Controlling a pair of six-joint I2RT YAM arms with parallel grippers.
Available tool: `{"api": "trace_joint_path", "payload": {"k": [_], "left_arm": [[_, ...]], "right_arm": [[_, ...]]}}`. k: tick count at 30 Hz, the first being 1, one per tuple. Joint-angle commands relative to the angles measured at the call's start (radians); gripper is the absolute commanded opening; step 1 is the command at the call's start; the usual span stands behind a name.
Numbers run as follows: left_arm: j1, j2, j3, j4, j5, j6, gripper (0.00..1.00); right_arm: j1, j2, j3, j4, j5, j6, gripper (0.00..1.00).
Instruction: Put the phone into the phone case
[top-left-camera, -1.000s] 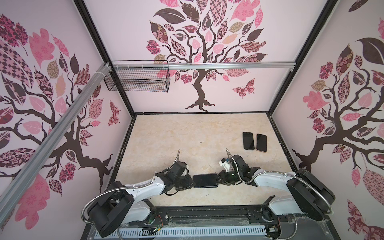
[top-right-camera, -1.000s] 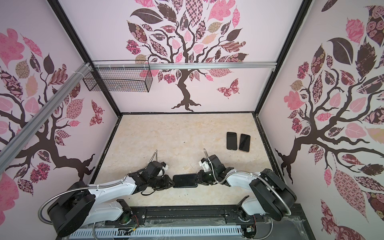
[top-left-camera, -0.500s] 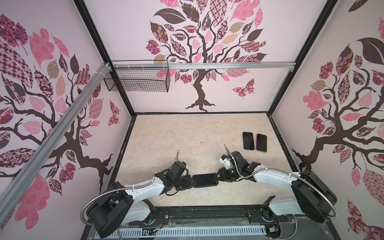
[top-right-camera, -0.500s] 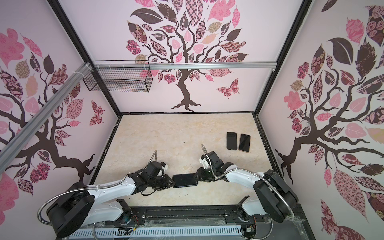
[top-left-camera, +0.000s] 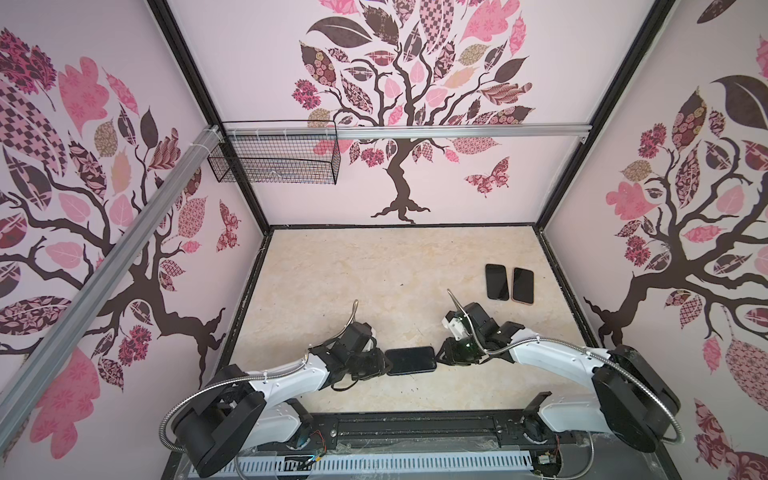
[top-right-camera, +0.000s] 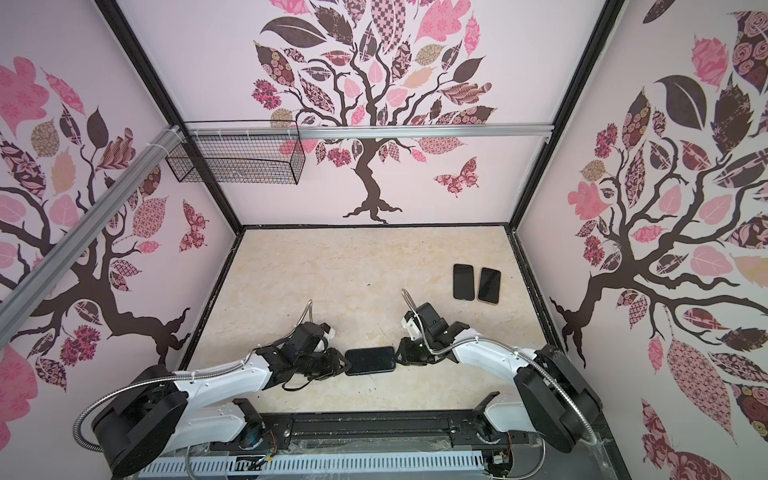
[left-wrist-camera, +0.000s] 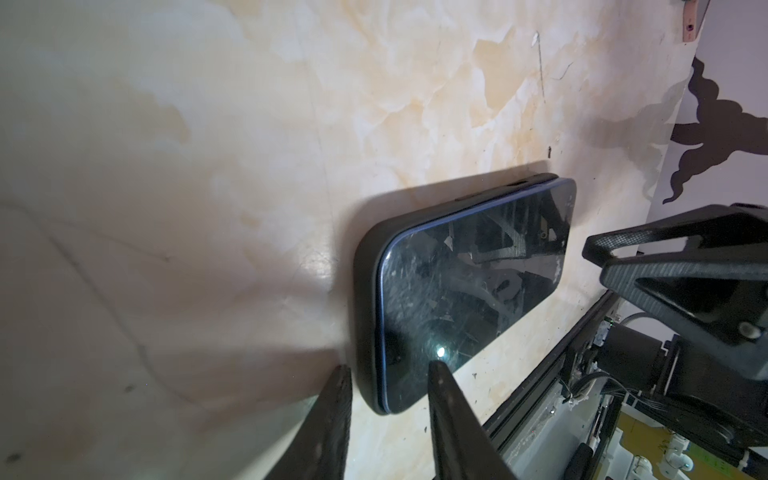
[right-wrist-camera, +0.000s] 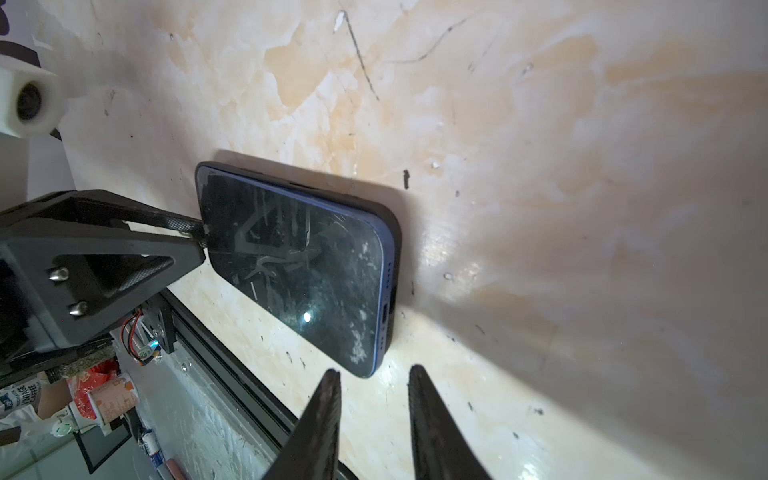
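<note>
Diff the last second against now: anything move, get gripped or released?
Almost nothing. The right arm's elbow seems to have drifted slightly outward; no grab or release shows. The phone and case lie where they were, left gripper and right gripper at the ends. Farther back, the black-edged phone and the rose-edged phone are unmoved.

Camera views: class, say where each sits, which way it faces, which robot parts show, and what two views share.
Both top views: high above the robot's base, facing down toward the back wall; arms, left gripper, right gripper, phone.
Left wrist: on the left arm, looking past the left gripper across the table at the phone; right gripper opposite.
Right wrist: mirrored, past the right gripper; phone, left gripper beyond.
Shared: both wrist views show the phone and opposing gripper.
</note>
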Motion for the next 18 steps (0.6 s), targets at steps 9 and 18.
{"api": "trace_joint_path", "payload": {"k": [9,18], "left_arm": [[-0.004,0.05,0.02,0.01,-0.005,0.027,0.27],[-0.004,0.061,0.015,0.013,-0.003,0.025,0.24]], "right_arm": [[0.003,0.002,-0.019,0.03,-0.03,-0.015,0.28],[0.004,0.025,-0.036,0.06,-0.045,-0.013,0.24]]}}
